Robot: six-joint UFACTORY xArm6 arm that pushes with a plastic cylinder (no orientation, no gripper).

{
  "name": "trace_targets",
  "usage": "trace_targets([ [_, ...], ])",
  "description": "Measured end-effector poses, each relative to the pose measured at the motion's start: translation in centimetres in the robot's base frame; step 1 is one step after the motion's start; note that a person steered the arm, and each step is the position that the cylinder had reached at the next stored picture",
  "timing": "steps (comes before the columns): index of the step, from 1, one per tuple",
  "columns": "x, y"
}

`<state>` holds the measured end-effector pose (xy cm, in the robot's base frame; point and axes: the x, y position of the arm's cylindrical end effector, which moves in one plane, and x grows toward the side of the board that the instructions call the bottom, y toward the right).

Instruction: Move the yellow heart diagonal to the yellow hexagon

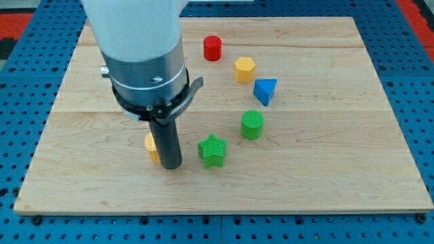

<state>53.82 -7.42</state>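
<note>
Low on the view's left half of the wooden board (325,183), the yellow heart (151,146) sits mostly hidden behind the rod; only a sliver of orange-yellow shows, shape not readable from here, taken as the heart from the task. My tip (170,167) rests just at that block's right side, touching or nearly so, cannot tell which. No gripper on this rig, so no jaws to report, just the straight dark rod.

Yellow hexagon (245,69) is well apart, up toward the view's top right of the heart. Red cylinder (213,48) sits near it to the upper left, blue triangular block (265,91) just beside it to the lower right. Green cylinder (252,125) lies below those, green star (212,150) near my tip on its right.

Risks, as a judgement: tip is on the heart's right side, but the hexagon lies up and right, so pushing from here would send the heart left, away from goal. Tip probably needs to go round to the lower left first. A straight diagonal push then passes close to the green star and green cylinder; clipping either would scatter them. An off-centre push may spin the heart off the rod. Overshoot could knock the hexagon or the blue block.

Count: two yellow blocks, two green, one red, one blue, six total. One rod, one board.
</note>
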Motion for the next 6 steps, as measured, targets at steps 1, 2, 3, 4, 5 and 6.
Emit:
trace_targets([
  [1, 3.2, -2.4],
  [2, 3.2, -6.8],
  [3, 0.4, -6.7],
  [4, -2.6, -4.8],
  [5, -2.8, -2.6],
  [6, -2.7, -6.2],
])
